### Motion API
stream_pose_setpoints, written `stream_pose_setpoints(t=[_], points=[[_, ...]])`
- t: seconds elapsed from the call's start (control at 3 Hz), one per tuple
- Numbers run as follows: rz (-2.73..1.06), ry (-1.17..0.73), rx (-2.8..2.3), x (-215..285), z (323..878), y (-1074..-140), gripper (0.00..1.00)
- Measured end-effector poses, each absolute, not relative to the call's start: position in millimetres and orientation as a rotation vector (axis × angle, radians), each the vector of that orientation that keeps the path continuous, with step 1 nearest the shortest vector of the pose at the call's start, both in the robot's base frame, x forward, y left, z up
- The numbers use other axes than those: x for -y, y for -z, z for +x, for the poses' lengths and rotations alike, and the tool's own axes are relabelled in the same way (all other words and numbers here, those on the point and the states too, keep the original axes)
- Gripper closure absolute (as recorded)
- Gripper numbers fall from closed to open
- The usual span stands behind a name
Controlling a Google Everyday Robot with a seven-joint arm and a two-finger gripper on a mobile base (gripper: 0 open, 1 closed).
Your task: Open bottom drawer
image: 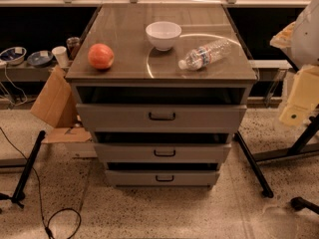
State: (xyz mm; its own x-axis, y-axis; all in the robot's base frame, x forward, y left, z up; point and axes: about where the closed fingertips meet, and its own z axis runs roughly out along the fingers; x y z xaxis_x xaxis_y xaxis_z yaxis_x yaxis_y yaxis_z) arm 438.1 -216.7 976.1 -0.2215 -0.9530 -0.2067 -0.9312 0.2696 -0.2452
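The grey cabinet (162,73) stands in the middle of the camera view with three drawers. The bottom drawer (134,178) is the lowest and narrowest-looking, with a flat grey front and a small dark bar handle (164,178) at its centre. A dark gap shows above its front, as above the middle drawer (129,153) and the top drawer (114,117). My gripper is partly in view. Only pale parts of it show at the right edge, well away from the drawers.
On the cabinet top lie a red fruit (100,56), a white bowl (163,35) and a plastic water bottle (205,54) on its side. Cardboard (54,102) leans at the left. Black stand legs (253,164) and a cable (60,223) cross the speckled floor.
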Motion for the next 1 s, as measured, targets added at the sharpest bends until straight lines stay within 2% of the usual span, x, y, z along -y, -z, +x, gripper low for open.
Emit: stream_pose_setpoints(t=[0.67, 1.0], points=[[-1.777, 0.003, -2.186, 194, 429, -929, 0.00], [-1.887, -0.096, -2.122, 151, 422, -860, 0.00]])
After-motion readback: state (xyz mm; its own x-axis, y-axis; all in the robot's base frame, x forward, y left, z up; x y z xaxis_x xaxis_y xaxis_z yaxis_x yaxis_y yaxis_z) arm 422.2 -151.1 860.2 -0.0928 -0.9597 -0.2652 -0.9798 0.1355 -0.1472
